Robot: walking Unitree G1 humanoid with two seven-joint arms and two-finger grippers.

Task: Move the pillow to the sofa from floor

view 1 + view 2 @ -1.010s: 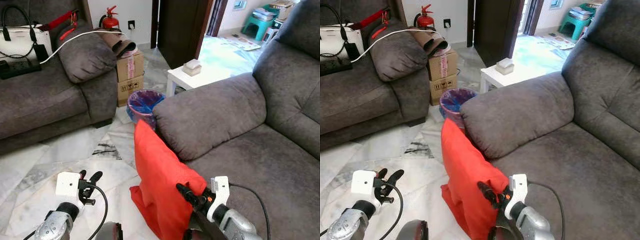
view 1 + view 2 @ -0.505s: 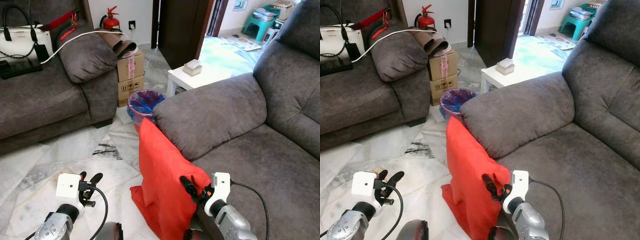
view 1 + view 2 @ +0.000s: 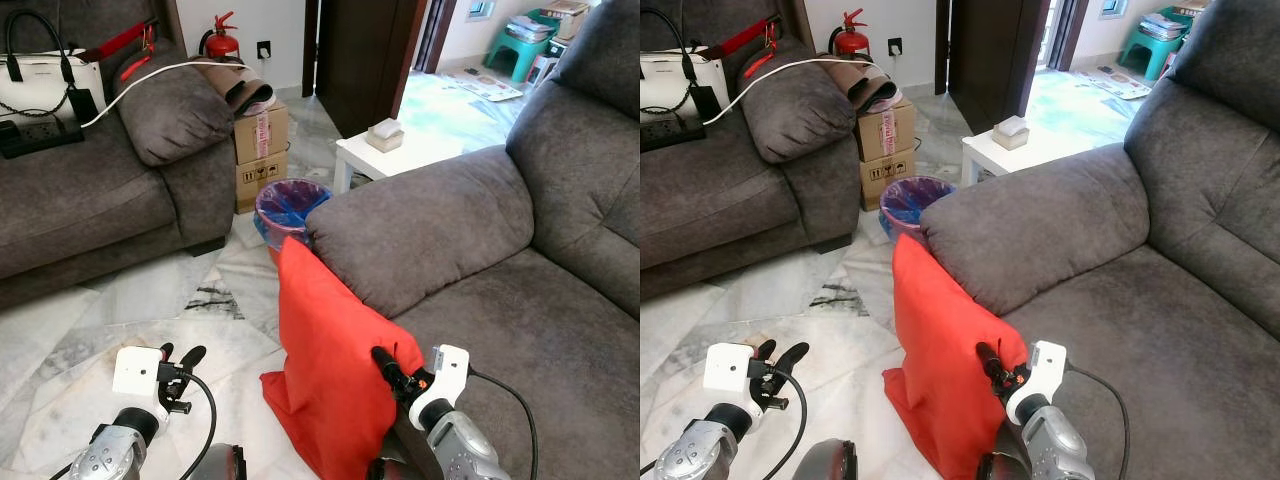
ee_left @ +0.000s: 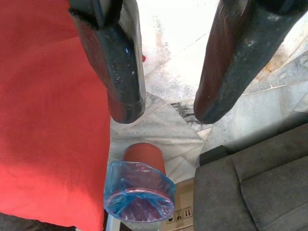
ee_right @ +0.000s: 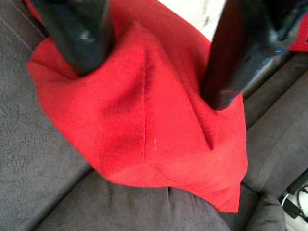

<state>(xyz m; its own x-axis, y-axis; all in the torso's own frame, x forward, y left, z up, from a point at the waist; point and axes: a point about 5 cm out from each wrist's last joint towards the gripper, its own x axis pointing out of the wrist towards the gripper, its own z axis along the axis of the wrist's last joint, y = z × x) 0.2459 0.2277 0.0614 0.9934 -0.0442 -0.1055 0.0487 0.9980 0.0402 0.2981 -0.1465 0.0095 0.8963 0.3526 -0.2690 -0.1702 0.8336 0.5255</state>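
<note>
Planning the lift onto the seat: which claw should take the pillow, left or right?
Right. The right claw is already at the red pillow's upper corner beside the sofa seat, fingers straddling the fabric. The left claw hangs open over the floor, apart from the pillow.

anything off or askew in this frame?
Yes: the red pillow isn't on the seat. It leans against the front of the grey sofa, one corner up by the armrest, the rest sagging to the floor. The right hand straddles that upper corner, fingers apart. The left hand hangs idle.
</note>
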